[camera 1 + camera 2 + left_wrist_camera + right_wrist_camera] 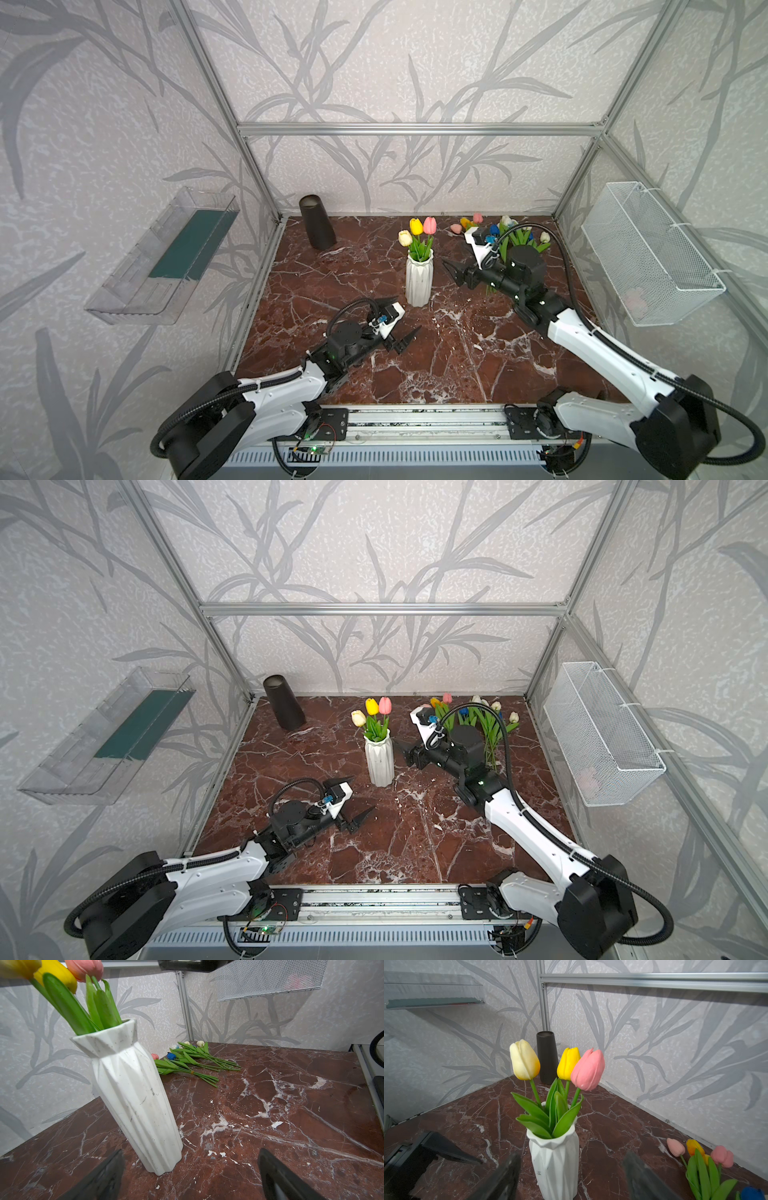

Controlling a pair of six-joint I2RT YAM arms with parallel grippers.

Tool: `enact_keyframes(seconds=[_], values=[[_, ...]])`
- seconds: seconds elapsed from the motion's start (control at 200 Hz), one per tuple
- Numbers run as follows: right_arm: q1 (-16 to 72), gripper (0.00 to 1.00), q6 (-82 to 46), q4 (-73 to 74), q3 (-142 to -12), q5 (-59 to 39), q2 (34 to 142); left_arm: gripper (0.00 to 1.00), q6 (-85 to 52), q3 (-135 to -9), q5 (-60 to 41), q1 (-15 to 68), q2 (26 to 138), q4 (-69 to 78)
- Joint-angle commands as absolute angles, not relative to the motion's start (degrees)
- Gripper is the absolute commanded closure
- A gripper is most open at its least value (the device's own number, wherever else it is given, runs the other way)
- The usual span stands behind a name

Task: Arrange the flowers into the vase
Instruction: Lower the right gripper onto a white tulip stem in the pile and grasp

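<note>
1. Done so far: three tulips [566,1068] (cream, yellow, pink) stand upright in the white vase [419,282], near the middle of the surface [457,365]
2. Left to do: the loose tulips [195,1061] lie flat in a heap by the far right corner, well apart from the vase; I judge the task roughly a quarter through
3. My right fingers [451,272] are spread wide just beside the vase, holding nothing
4. My left fingers [408,312] are wide apart near the vase foot, also empty
5. Black vase [318,224] in the far left corner holds no flowers
6. Writing: none legible; one small dark mark low on the white vase, too small to read
</note>
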State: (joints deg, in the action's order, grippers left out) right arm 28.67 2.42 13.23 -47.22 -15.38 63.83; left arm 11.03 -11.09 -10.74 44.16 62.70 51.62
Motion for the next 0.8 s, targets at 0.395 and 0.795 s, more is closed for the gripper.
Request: enact_keyframes(seconds=[0.395,0.795], values=[[7.6,0.63,-11.5,-6.0,-57.2,6.9,79.8,0.01,13.3,-11.3,-10.0,44.4,61.9,52.4],[0.4,0.74,-7.0,-28.3,-81.1,3.2,106.9,0.01,13.0,-11.9,-10.3,44.4,63.1,52.3]])
